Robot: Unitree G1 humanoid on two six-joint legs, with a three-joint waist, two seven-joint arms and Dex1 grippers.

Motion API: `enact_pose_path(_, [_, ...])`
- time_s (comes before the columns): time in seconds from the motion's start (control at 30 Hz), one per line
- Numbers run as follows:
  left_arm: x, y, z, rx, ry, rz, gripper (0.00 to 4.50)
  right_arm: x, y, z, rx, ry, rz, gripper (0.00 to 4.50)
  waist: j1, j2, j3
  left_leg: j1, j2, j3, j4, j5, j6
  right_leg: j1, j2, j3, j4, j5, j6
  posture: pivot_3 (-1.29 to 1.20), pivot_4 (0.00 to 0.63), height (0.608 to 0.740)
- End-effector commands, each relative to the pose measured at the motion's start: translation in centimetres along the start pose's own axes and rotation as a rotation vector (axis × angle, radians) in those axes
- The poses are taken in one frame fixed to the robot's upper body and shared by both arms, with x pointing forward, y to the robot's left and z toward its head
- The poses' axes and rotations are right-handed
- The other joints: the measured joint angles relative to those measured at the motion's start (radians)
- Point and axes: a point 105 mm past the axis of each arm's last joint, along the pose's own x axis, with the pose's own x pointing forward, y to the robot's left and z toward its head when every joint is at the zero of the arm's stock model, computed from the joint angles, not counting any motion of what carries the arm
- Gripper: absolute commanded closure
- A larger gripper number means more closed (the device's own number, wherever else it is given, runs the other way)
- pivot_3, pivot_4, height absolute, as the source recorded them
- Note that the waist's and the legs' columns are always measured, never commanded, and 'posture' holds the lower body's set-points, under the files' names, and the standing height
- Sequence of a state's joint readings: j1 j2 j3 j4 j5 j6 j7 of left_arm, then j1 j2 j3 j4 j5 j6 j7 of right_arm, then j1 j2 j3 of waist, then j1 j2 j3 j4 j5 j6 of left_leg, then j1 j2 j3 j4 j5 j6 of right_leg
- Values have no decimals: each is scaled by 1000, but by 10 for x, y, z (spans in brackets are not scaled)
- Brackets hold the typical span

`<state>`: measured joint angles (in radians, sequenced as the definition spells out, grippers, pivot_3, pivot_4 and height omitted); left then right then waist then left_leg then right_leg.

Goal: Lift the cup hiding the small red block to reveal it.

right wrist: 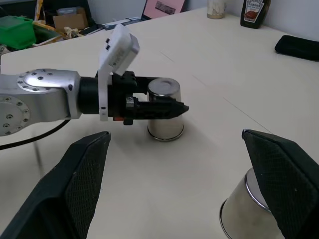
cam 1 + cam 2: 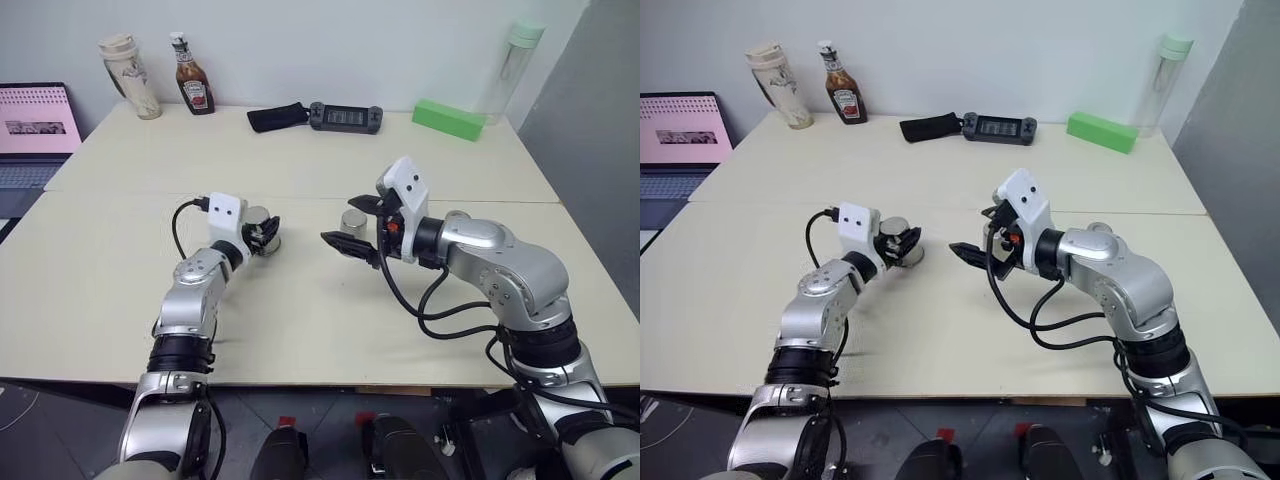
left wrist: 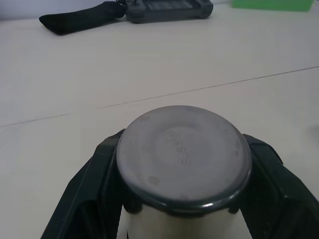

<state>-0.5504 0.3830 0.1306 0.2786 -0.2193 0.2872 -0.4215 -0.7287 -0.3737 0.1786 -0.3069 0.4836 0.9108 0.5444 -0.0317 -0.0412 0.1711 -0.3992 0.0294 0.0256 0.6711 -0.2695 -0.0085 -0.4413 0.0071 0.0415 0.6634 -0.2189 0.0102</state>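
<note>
The table [image 2: 300,320] is a broad pale surface with a laptop [image 2: 35,135] at its nine o'clock edge. Along the far side, from about eleven to one o'clock, stand a beige travel mug [image 2: 128,76], a ketchup bottle [image 2: 192,76], a black pouch [image 2: 278,116], a handheld controller [image 2: 345,116], a green box [image 2: 448,119] and a clear bottle [image 2: 510,70].

Near the table's centre, the left gripper [image 1: 167,108] is pressed tight on the cup [image 1: 165,115], an upturned silver tumbler whose rim sits on the table. The fingers [image 3: 92,189] hug it on both sides, near its upper half. The right gripper [image 2: 352,228] hangs spread wide and empty over a second cup [image 1: 249,211] at about three o'clock of the first.

The red block is probably hidden under a cup; which one cannot be told from here.

To lift well, I would judge a straight, slow rise best, keeping the cup level so its rim clears the block without knocking it, and holding the squeeze firm, since smooth tapered metal can slip.
</note>
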Motion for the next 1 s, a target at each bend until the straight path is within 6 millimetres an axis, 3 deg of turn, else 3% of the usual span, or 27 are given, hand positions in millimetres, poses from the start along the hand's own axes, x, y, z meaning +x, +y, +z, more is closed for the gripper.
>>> enact_pose_path(0.03, [-21,21,72,45,-200,53,1847,-2,0,12,-32,-33,1,0,0,0,0,0,0,0,0,0,0,0,0,0,0,0,0,0,150,740])
enact_pose_path(0.13, [-31,32,89,50,-213,90,1848,-2,0,11,-29,-29,1,0,0,0,0,0,0,-1,0,0,0,0,0,0,0,0,0,0,150,740])
enact_pose_path(0.2, [-39,46,90,65,-168,127,1848,-1,0,8,-27,-17,4,0,0,0,0,1,0,-1,0,0,0,1,0,-1,0,0,0,0,150,740])
enact_pose_path(0.3, [-51,68,67,129,-48,192,1848,3,3,-2,-21,29,19,0,-4,0,0,2,0,1,0,0,0,1,1,-1,0,0,1,0,150,740])
enact_pose_path(0.4, [-52,77,50,70,-25,222,1848,5,4,-7,-18,46,31,0,-1,0,0,2,0,1,-1,0,0,0,1,-2,0,0,0,0,150,740])
enact_pose_path(0.8, [-20,60,-12,-12,13,189,1848,9,5,-11,-36,73,19,0,4,0,0,0,-2,0,0,0,0,0,-4,-3,-1,0,0,0,150,740])
enact_pose_path(1.0, [-20,67,-13,20,22,205,1848,6,4,-16,-23,96,-1,0,2,0,0,1,-1,0,0,0,0,0,-2,-3,0,0,0,0,150,740])
